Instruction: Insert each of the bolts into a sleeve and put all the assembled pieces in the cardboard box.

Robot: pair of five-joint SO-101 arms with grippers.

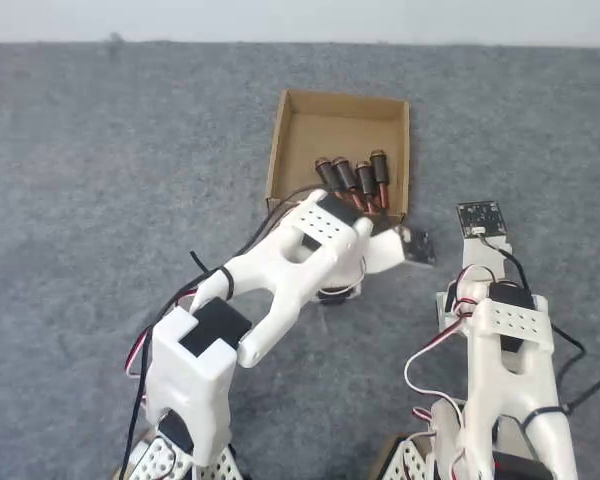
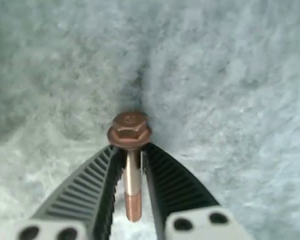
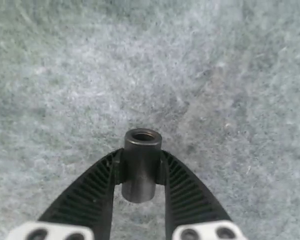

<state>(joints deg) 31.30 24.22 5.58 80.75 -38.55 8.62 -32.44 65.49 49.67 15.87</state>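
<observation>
A copper bolt (image 2: 131, 160) with a hex flange head is clamped by its shank in my left gripper (image 2: 132, 155), head pointing away from the wrist, above grey carpet. My right gripper (image 3: 141, 167) is shut on a dark cylindrical sleeve (image 3: 141, 162), its open bore facing outward. In the high view the cardboard box (image 1: 293, 113) lies at the back centre and holds several assembled bolt-and-sleeve pieces (image 1: 355, 178) along its near side. The left arm (image 1: 310, 250) stretches up to the box's near edge; the right arm (image 1: 500, 320) stands to the right of the box.
Grey carpet (image 1: 100, 200) covers the whole table. A small dark circuit board (image 1: 481, 218) sits on the right arm's wrist. Wires trail along both arms. Open carpet lies left of the box and between the arms.
</observation>
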